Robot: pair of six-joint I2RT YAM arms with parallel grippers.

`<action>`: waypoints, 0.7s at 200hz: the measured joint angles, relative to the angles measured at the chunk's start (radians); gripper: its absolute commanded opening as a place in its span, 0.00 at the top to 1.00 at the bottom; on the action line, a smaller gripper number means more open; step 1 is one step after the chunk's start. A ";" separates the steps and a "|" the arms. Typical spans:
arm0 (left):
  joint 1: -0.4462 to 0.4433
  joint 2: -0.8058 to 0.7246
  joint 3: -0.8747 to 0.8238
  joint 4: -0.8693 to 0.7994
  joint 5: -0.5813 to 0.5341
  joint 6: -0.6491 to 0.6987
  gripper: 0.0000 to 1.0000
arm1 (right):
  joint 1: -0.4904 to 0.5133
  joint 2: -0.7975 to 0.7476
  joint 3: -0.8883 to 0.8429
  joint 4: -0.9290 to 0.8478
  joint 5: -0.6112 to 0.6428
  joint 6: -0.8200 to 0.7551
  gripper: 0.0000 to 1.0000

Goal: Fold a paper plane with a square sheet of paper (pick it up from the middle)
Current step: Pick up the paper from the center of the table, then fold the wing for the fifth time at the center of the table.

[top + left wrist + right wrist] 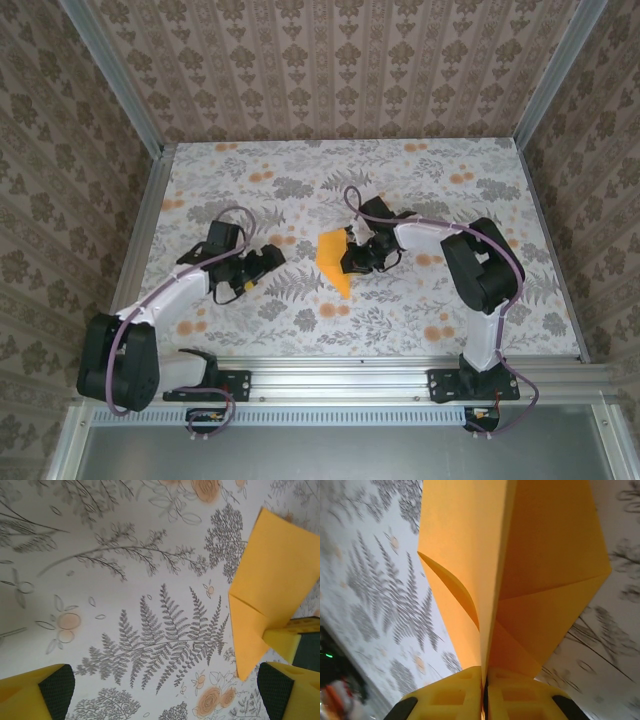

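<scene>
**Right fingers pinch the paper plane, left fingers wide apart**

In the top view we see the right gripper (352, 256) closed on the paper plane (333, 259). In the right wrist view its two yellow fingers (452, 700) are pressed together, and the folded edge of the orange paper goes down into the thin slit between them. From this pinch the paper rises away from the fingertips and opens into two wings. One wing spreads to the left of the fingers and carries a curved flap. The other spreads to the right and has a diagonal crease across it.

The left gripper (262, 262) is open. In the left wrist view its fingers (42, 692) stand far from each other at the two lower corners, and between them we see the flowered table cover (150, 630). The plane lies beyond the finger at the right of this view, to its outer side and further forward, not between the fingers. Its pointed tip comes near this finger, but we cannot tell if they touch.
</scene>
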 measured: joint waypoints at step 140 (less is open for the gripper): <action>-0.164 0.000 -0.095 0.616 0.092 -0.209 0.27 | 0.000 -0.071 -0.152 0.858 -0.330 0.691 0.89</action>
